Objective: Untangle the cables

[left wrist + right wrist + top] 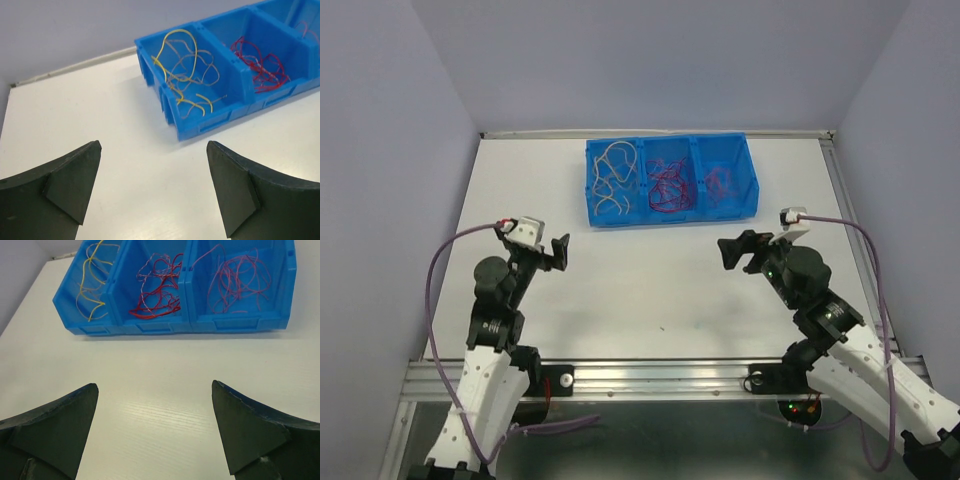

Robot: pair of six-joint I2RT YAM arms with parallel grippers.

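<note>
A blue bin (750,195) with three compartments stands at the far middle of the table. Cream-white cables (613,178) lie in its left compartment, dark red cables (668,185) in the middle one and orange-pink cables (722,183) in the right one. They also show in the left wrist view, cream ones (186,70) and red ones (261,67), and in the right wrist view, cream (91,287), red (157,290) and pink (239,280). My left gripper (558,251) (154,146) is open and empty, near of the bin's left end. My right gripper (735,250) (155,386) is open and empty, near of its right end.
Bare white table (650,280) lies between the grippers and the bin. Grey walls close in the back and sides. A metal rail (650,378) runs along the near edge. Thick purple cables (435,270) loop beside each arm.
</note>
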